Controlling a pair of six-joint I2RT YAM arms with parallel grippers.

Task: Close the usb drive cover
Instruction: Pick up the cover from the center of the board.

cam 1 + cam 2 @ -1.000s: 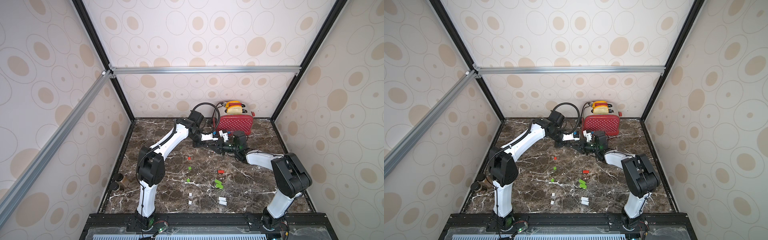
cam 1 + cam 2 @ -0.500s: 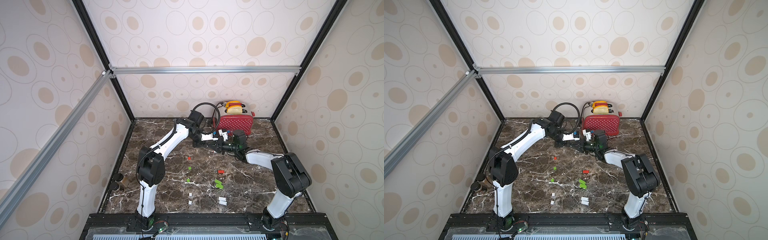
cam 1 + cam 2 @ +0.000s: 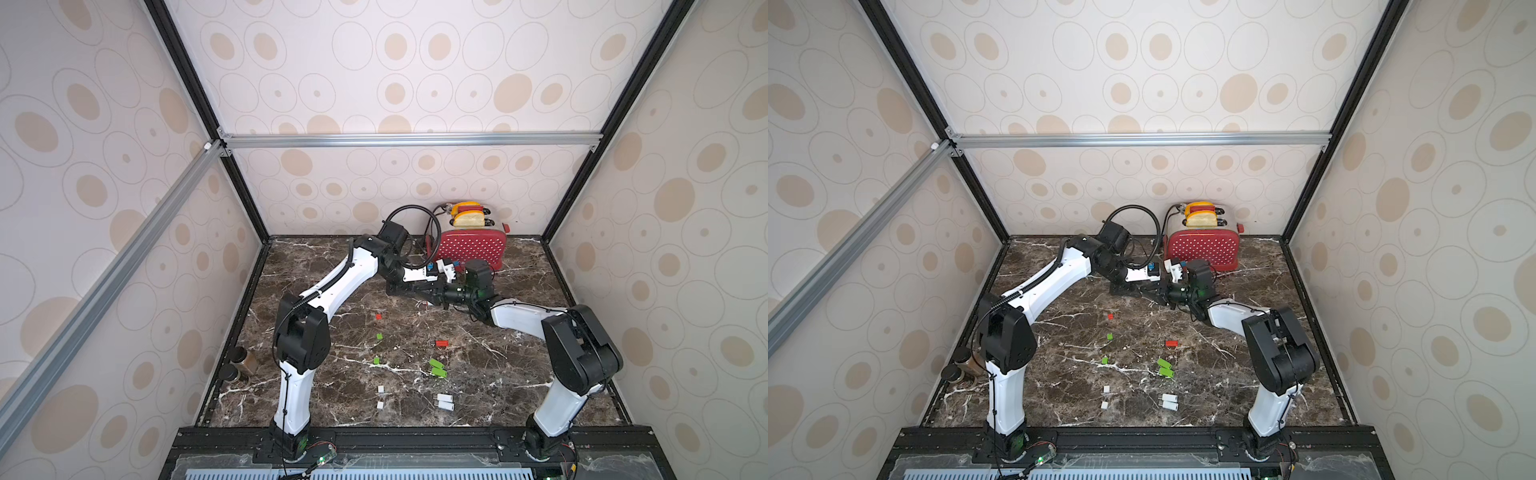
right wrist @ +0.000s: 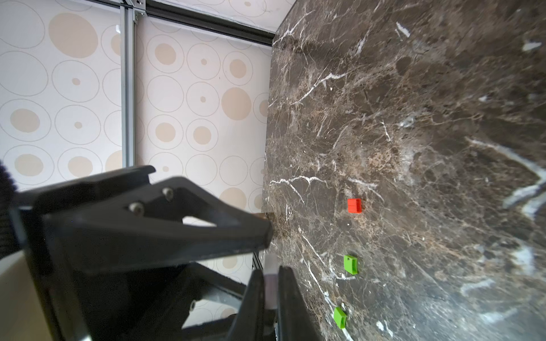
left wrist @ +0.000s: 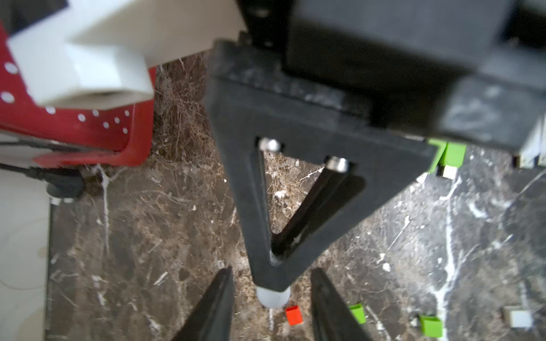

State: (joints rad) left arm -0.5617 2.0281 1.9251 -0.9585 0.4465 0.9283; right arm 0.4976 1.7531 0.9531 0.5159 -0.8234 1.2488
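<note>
Both arms meet low over the back middle of the marble table, in front of the toaster. My right gripper is shut on a pale white usb drive. One rounded white end of the drive pokes out past its black fingertips. Whether the cover sits on the drive is hidden by the fingers. My left gripper is open, and its two fingers straddle the right gripper's tip without touching the drive. In both top views the two grippers overlap.
A red toaster stands at the back wall. Loose on the table lie a red cap, green caps, a red drive, green drives and white pieces. Two small jars sit at the left edge.
My left gripper's jaws have opened and let go of the white drive. The right gripper has closed onto it. Both arms stayed almost where they were.
</note>
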